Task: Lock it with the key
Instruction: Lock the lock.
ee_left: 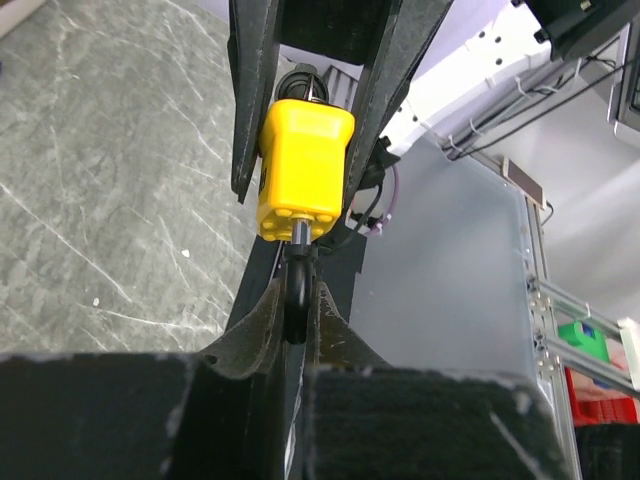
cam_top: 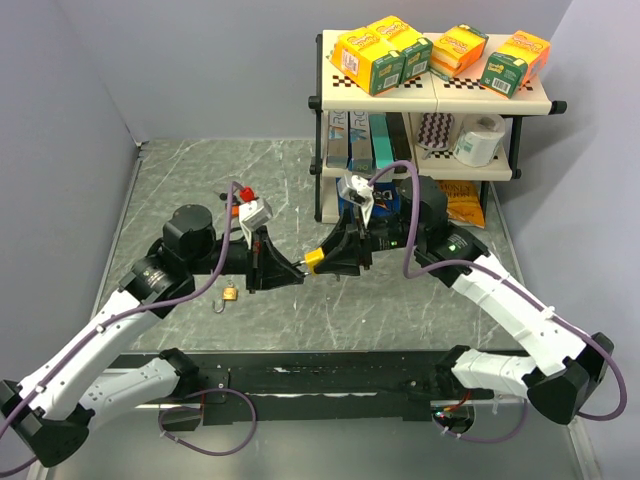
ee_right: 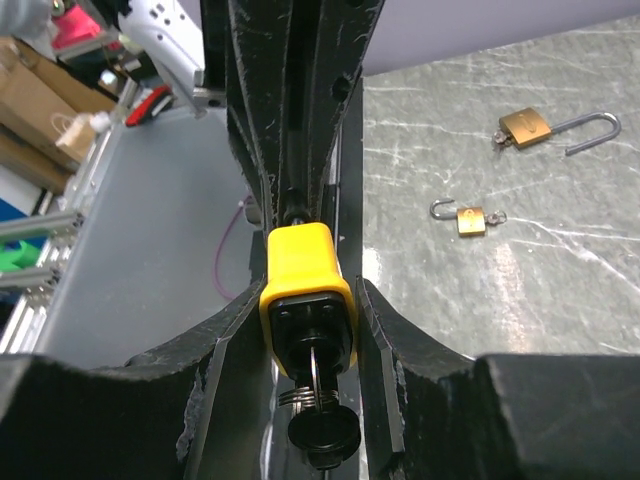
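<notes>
A yellow padlock (cam_top: 314, 259) hangs in the air between my two grippers over the middle of the table. My left gripper (cam_top: 288, 268) is shut on its black shackle (ee_left: 297, 290), with the yellow body (ee_left: 305, 165) just beyond its fingertips. My right gripper (cam_top: 338, 257) is shut on the padlock's yellow body (ee_right: 300, 260), one finger on each side. A key with a black head (ee_right: 323, 432) on a wire ring sits in the keyhole at the padlock's underside, facing the right wrist camera.
Two small brass padlocks lie on the table, one with a long open shackle (ee_right: 525, 128) and a smaller one (ee_right: 470, 218); one shows below the left arm (cam_top: 229, 294). A white shelf (cam_top: 530, 98) with boxes and a paper roll stands at the back right.
</notes>
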Action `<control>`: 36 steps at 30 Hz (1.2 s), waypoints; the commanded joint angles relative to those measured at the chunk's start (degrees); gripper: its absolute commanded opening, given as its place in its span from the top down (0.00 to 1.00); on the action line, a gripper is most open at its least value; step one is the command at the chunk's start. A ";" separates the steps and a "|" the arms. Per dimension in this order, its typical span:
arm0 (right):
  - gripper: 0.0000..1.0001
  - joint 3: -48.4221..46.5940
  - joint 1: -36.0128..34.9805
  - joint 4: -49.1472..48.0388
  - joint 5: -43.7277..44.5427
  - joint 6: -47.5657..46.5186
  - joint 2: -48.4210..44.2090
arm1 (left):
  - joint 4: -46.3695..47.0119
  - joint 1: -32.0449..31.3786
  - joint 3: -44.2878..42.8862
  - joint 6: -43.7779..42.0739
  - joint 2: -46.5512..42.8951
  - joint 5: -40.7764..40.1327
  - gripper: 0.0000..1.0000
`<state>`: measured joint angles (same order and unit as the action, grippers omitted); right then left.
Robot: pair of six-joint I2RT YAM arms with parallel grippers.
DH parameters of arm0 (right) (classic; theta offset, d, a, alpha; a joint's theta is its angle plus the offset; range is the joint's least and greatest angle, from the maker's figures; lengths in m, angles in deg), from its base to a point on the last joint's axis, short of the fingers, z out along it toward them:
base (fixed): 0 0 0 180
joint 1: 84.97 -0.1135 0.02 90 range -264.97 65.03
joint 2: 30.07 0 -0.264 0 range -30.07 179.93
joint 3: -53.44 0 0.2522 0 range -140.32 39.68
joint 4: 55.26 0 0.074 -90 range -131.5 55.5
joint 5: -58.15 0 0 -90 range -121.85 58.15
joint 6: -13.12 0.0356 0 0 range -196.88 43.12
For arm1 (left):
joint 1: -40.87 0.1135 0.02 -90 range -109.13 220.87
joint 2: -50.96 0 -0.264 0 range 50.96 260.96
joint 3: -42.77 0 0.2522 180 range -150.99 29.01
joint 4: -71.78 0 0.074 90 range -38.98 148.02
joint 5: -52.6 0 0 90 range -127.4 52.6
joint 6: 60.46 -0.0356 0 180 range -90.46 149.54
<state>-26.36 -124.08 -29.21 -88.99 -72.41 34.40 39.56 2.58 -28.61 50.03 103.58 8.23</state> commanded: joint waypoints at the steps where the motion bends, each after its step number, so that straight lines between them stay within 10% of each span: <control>1: 1.00 0.65 -3.78 -12.03 -4.20 8.00 2.59 | 17.23 -1.71 0.23 1.40 1.70 -7.39 0.99; 27: 1.00 3.46 -3.87 -22.13 -6.84 19.08 5.32 | 19.85 -1.71 -0.47 -1.69 1.87 -13.46 0.99; 36: 1.00 -1.10 0.86 -6.86 -10.00 5.92 4.88 | 10.91 -1.71 -3.37 -10.54 1.61 -9.08 0.99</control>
<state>-23.52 -121.63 -41.23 -93.98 -64.56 38.11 38.84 2.34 -27.91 47.89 101.88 1.71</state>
